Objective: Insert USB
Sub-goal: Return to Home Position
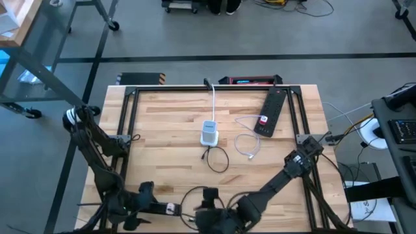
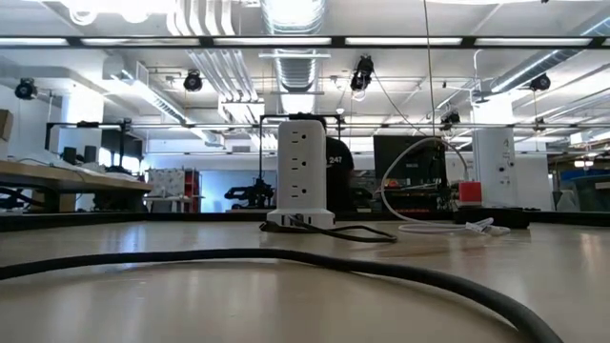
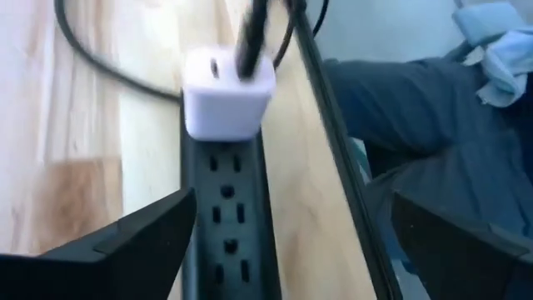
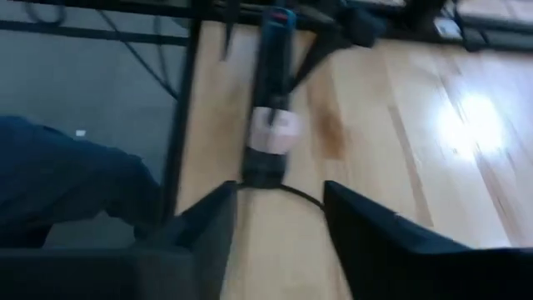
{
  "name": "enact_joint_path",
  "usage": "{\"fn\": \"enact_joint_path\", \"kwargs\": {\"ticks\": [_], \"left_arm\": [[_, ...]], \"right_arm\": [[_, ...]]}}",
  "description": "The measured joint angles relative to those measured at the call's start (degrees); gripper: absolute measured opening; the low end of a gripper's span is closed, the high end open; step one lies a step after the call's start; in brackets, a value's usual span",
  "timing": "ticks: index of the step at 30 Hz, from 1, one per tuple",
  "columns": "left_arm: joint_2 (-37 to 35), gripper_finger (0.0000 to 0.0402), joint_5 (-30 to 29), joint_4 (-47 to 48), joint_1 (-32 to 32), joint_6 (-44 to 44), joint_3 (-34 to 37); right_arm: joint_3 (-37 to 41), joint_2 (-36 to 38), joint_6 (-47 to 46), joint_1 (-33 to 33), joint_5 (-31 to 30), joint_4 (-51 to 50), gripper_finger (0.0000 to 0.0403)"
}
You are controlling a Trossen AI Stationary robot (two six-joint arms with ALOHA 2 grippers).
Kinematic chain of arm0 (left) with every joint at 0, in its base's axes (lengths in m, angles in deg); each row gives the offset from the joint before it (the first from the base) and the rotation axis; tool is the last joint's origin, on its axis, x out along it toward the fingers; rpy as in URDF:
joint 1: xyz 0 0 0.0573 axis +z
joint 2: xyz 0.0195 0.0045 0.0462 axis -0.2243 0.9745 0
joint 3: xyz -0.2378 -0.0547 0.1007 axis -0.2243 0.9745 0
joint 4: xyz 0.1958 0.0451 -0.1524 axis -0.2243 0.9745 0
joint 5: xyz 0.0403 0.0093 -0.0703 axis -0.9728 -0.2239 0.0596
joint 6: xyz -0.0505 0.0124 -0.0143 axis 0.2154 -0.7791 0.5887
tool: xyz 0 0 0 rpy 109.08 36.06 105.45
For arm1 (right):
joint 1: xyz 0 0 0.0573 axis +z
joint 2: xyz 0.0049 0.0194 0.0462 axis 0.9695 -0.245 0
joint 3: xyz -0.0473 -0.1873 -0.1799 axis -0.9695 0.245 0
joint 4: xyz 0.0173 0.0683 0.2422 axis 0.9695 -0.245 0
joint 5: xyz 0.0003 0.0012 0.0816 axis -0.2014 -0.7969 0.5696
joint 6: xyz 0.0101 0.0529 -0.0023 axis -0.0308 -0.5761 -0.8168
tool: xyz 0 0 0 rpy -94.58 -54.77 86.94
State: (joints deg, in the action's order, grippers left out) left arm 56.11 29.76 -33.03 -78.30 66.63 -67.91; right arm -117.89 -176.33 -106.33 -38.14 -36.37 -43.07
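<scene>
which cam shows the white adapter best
Left wrist view: the white adapter sits close, plugged into the black strip, cable in. High view and right wrist view show it small; low view, hard to tell.

Grey concrete floor (image 1: 195,39) with a dark stripe (image 1: 260,57) running across it behind the desk. The desk (image 1: 162,130) is light butcher-block wood with a black metal frame (image 1: 169,87) round the edge. Glass-topped trolley on casters (image 1: 39,65) far left, dark electronics (image 1: 403,123) far right. Low view shows an open workshop. Ceiling has long fluorescent strips (image 2: 276,41), a silver duct (image 2: 295,14) and pipes (image 2: 224,67). White column (image 2: 496,162) on the right, workbench (image 2: 67,179) on the left. Light is bright and even.
</scene>
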Motion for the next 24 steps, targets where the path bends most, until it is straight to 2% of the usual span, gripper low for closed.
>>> {"fn": "enact_joint_path", "kwargs": {"ticks": [4,6,8,10,15,19,24], "left_arm": [[-3.1,0.0382,-2.7,0.1,0.4,-2.5,0.0],[-4.6,0.038,-7.3,0.1,0.6,-4.6,0.0],[-6.2,0.0377,-12.7,1.6,1.0,-9.5,0.0],[-9.2,0.0373,-15.5,2.8,2.5,-15.0,0.0],[-18.5,0.0368,-16.0,5.8,7.0,-28.9,0.1],[-24.3,0.0366,-16.1,5.8,9.5,-43.0,0.1],[-28.6,0.037,-16.1,6.7,13.6,-53.5,0.2]], "right_arm": [[0.0,0.3,7.3,1.2,1.6,0.7,0.0053],[0.0,0.7,11.8,0.9,3.5,0.7,0.0015],[0.0,1.5,14.7,0.1,4.6,1.6,0.0011],[0.0,2.5,17.2,-0.9,6.1,1.8,0.0011],[0.0,4.7,22.6,-5.1,13.1,0.5,0.0003],[0.0,5.4,23.1,-8.5,14.1,-2.5,0.0001],[1.1,5.4,28.4,-12.6,16.8,-5.0,0.0001]]}}
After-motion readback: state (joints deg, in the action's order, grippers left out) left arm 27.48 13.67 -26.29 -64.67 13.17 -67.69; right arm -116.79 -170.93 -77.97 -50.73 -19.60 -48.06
